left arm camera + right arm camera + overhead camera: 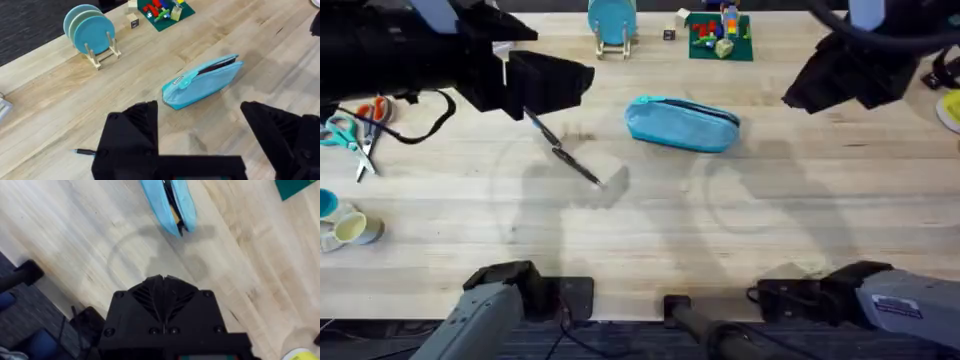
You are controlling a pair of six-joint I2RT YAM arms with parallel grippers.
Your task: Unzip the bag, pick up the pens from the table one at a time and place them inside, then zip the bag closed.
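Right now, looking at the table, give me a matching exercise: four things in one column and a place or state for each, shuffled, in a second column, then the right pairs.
Things:
1. bag
2. pens
3. scissors
4. left gripper

Places or states:
A. near the table's left edge in the overhead view
B. lying on the wood left of the pouch in the overhead view
C. unzipped, gaping along the top
D. open, holding nothing

Pairs: 1-C, 2-B, 3-A, 4-D
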